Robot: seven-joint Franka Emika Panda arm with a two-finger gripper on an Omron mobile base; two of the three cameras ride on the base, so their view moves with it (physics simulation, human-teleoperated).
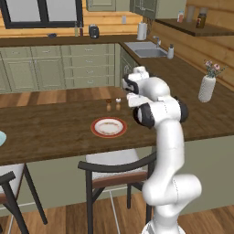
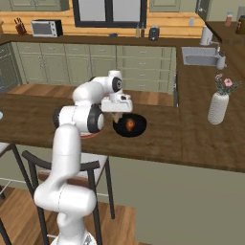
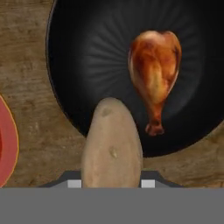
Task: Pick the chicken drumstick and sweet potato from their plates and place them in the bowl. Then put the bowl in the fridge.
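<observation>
In the hand view my gripper is shut on the sweet potato, a pale tan oblong lump that hangs over the near rim of the black bowl. The glossy reddish-brown chicken drumstick lies inside the bowl, bone end toward me. In the right base view the hand hovers just above the left side of the bowl on the wooden counter. The cream plate with a red rim lies empty left of the bowl. A light blue plate peeks in at the far left edge.
Two small shakers stand behind the red-rimmed plate. A white vase with flowers stands on the counter to the right. A dark chair is tucked under the counter's near edge. A sink sits in the back counter.
</observation>
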